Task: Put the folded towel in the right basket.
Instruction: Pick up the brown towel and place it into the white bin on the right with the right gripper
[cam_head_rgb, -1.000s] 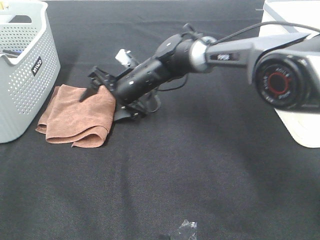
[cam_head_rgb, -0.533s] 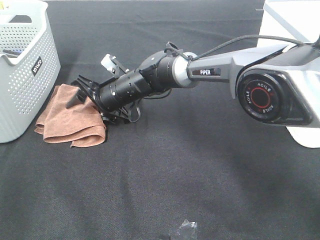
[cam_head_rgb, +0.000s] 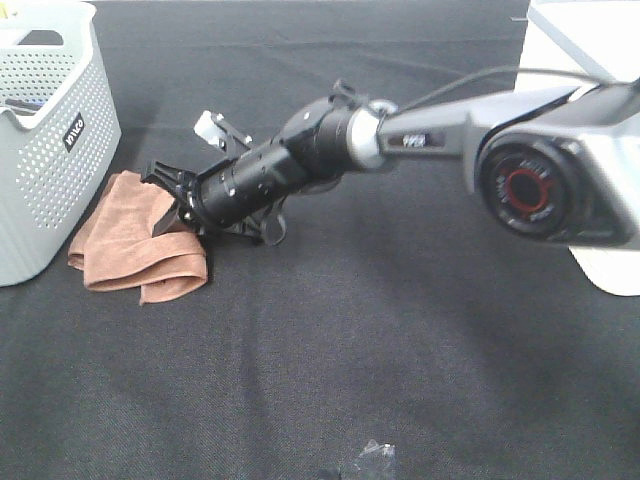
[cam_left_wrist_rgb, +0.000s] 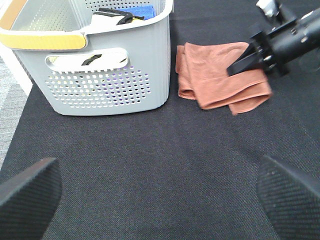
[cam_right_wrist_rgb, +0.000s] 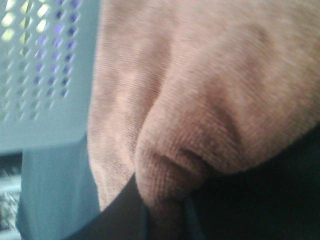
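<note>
The folded brown towel lies on the black table beside the left basket; it also shows in the left wrist view. My right gripper reaches across from the right and grips the towel's right edge, jaws closed on it. In the right wrist view the towel fills the frame, bunched into a ridge. The white right basket stands at the right edge, partly hidden by my right arm. My left gripper is open and empty, high over the table in front of the left basket.
A grey perforated basket with items inside stands at the far left, touching the towel; it shows in the left wrist view. A small dark object sits at the table's front edge.
My right gripper has moved left and lower onto the towel. The towel has slid a little left and bunched up.
</note>
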